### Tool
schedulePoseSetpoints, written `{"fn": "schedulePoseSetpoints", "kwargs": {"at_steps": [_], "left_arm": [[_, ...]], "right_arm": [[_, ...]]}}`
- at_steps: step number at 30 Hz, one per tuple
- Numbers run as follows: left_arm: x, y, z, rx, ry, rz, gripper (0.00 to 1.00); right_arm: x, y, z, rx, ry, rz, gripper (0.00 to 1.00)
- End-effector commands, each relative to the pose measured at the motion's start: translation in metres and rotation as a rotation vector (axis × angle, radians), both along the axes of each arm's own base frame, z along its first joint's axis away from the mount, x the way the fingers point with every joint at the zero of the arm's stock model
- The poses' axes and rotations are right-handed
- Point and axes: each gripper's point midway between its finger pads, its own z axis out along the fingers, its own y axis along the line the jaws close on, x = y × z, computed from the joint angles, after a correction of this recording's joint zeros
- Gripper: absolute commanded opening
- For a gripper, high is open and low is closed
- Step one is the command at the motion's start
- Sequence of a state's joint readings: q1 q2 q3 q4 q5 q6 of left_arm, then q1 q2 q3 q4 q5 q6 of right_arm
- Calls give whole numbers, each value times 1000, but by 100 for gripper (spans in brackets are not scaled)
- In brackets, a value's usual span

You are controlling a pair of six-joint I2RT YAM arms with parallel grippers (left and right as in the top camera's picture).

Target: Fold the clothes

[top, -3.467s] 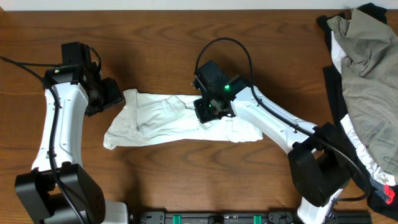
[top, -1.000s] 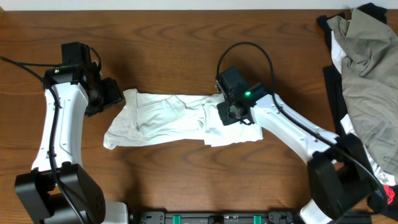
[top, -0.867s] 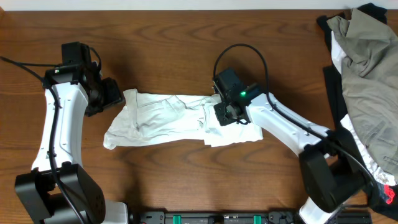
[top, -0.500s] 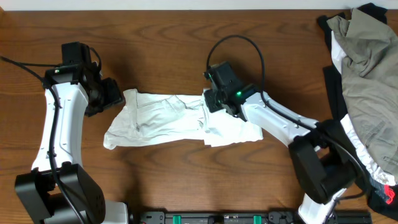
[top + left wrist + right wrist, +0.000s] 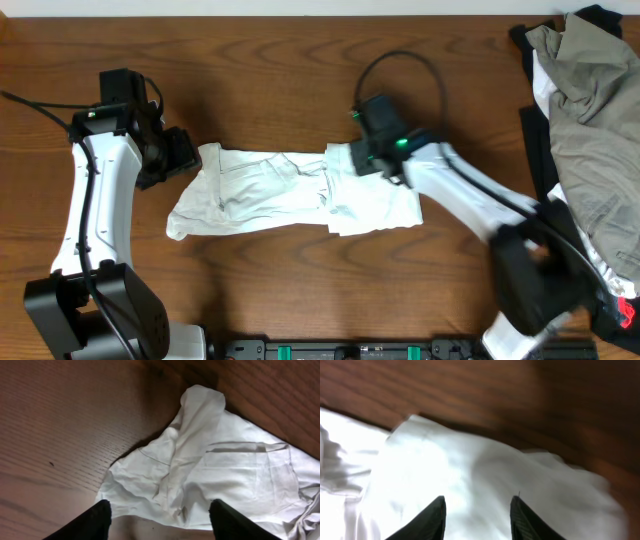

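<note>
The white T-shirt (image 5: 280,190) lies crumpled in a long strip across the middle of the table; its print is hidden. It also shows in the left wrist view (image 5: 220,470) and the right wrist view (image 5: 470,475). My left gripper (image 5: 183,152) is open and empty just left of the shirt's left end, its fingers (image 5: 160,522) spread above the fabric's edge. My right gripper (image 5: 368,158) is open and empty over the far edge of the shirt's right part, its fingers (image 5: 477,512) apart above the white cloth.
A pile of other garments lies at the table's right edge: an olive-grey one (image 5: 590,120) on top, a black one (image 5: 536,135) under it, with white fabric showing below. The right arm's cable loops above the shirt.
My right gripper has moved from the shirt's middle to the right, then up to the far edge of its right part. The shirt's right end now lies spread wider. The left arm has not moved.
</note>
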State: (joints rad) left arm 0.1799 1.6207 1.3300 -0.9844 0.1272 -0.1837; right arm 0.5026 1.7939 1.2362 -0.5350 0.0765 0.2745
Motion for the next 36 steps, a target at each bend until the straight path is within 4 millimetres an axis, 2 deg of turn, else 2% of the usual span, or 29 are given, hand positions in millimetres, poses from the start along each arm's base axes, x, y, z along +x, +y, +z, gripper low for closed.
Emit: {"fn": "schedulePoseSetpoints", "kwargs": {"at_steps": [1,3,5,11,16,21,29,34,36], "left_arm": [[-1,3,-2,6,10,7,72],[-1,3,-3,5,12,7,77],[-1,3,-6,8,21,-15,82],[-4,2,-24,9,75,-80,88],[-7,2,-50,0,150,-143,89],[-7,2,-78,-8,215,-233,89],[-15,0,-116,-46,319,-265,89],[-16,-24,-132,-189,320,-320,89],[-18,-25,-137,-200,335,-319,89]], "right_arm": [[-3,-29,44,-3,-41,-72,34],[-19,-44,34,-36,40,-106,30],[-32,-50,17,-54,117,-117,29],[-50,-42,-27,-67,231,-81,30],[-57,-34,-48,-86,283,-57,30],[-59,-33,-54,-95,296,-52,31],[-56,-32,-54,-90,287,-53,32],[-55,-31,-54,-86,280,-52,32],[-54,-31,-54,-86,280,-53,32]]}}
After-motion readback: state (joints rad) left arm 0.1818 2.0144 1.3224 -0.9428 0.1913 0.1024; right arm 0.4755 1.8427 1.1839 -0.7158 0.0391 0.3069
